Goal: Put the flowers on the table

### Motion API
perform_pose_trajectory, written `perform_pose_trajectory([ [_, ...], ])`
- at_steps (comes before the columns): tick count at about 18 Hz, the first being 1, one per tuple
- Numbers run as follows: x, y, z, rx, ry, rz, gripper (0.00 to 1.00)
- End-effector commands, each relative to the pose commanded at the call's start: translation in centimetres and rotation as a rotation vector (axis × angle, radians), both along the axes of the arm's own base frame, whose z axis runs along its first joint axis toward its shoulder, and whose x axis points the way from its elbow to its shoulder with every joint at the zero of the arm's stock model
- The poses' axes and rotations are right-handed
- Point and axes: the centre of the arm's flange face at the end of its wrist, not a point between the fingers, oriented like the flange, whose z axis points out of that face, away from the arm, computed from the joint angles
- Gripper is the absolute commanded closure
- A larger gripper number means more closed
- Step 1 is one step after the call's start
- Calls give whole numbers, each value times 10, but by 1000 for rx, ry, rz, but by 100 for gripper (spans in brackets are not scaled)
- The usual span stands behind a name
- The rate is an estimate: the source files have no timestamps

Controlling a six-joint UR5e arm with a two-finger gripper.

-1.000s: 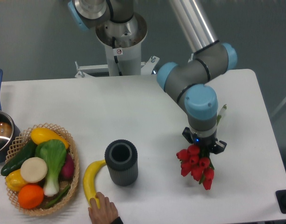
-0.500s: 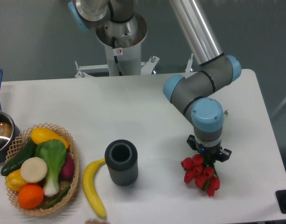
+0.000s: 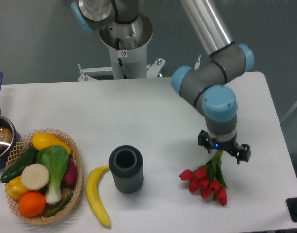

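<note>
**Right half of the desk: tulips down, gripper above the stems**

Near the desk's (image 3: 153,104) right front area lie the flowers (image 3: 205,180), red buds pointing toward the front-left, green leaves and stems running back up toward the arm. Buds rest on the white surface. Gripper (image 3: 223,149) sits directly over the stem end, pointing down. Its two black fingers (image 3: 244,153) show spread to either side of the stems, so the jaws look wide. Whether they touch the stems cannot be told from this angle.

Centre front: dark ribbed cylindrical vase (image 3: 125,169), upright, mouth open to the camera, well apart from the flowers. Just left of it a banana (image 3: 95,195) lies curved on the desk.

Left front: wicker basket (image 3: 74,165) with mixed produce, including a green-and-white leafy vegetable (image 3: 55,167), an orange (image 3: 31,204) and a yellow squash (image 3: 47,141). Left edge: a pot (image 3: 2,141) with blue handle, partly cut off by the frame.
</note>
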Motion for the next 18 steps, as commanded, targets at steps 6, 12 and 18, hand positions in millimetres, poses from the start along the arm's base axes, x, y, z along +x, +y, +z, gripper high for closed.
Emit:
perform_pose_trajectory([
  [6,11,-44,63,-6,-80,-194,0],
  [12,13,-117,118,46,-134,-302,0],
  [18,7,-155,129,102,-142,-333,0],
])
